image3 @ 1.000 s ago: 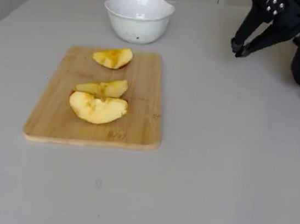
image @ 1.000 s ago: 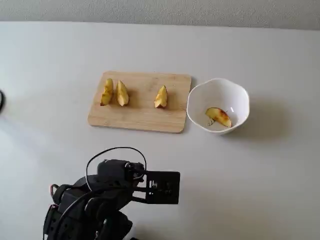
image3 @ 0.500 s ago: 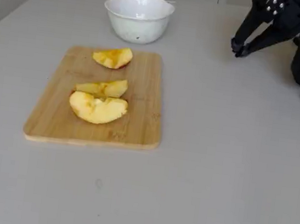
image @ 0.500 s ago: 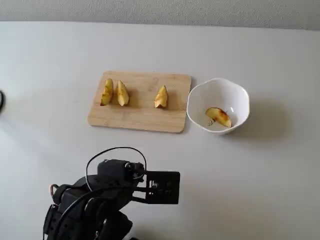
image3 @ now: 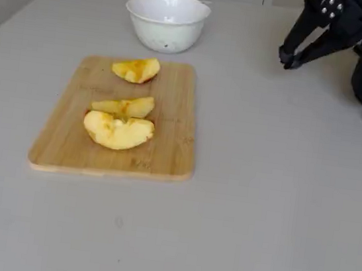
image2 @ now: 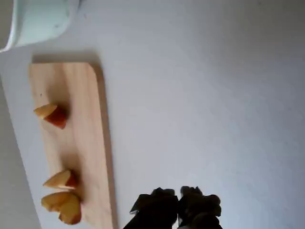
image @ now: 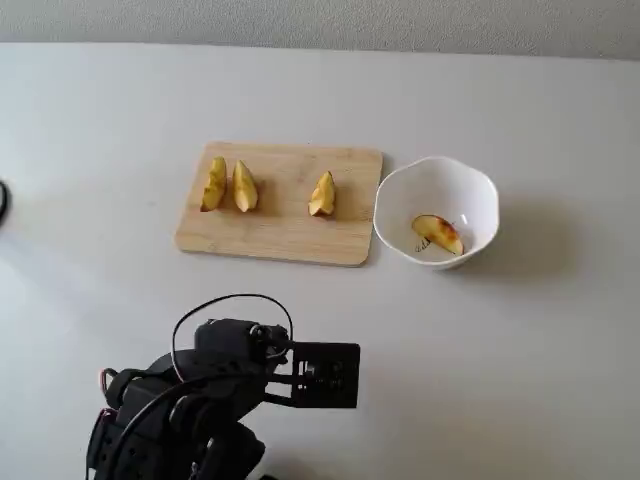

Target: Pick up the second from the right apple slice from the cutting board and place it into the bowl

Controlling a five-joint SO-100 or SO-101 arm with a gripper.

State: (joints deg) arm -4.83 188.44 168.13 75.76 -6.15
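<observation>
Three apple slices lie on the cutting board [image: 282, 232]: two close together at its left [image: 214, 184] [image: 244, 187] and one at its right [image: 323, 194]. A gap stands between them. A further apple slice [image: 438, 233] lies inside the white bowl [image: 437, 163], right of the board. In the wrist view the board [image2: 81, 138], its slices [image2: 52, 114] [image2: 61, 179] and the bowl's edge [image2: 33, 19] show at the left. My gripper [image3: 288, 59] is shut and empty, held above bare table far from board and bowl. It also shows in the wrist view [image2: 178, 205].
The folded arm [image: 200, 400] with its cable loop sits at the table's front edge in a fixed view. The grey table [image: 520, 350] surrounds board and bowl. A dark object [image: 3, 200] pokes in at the left edge.
</observation>
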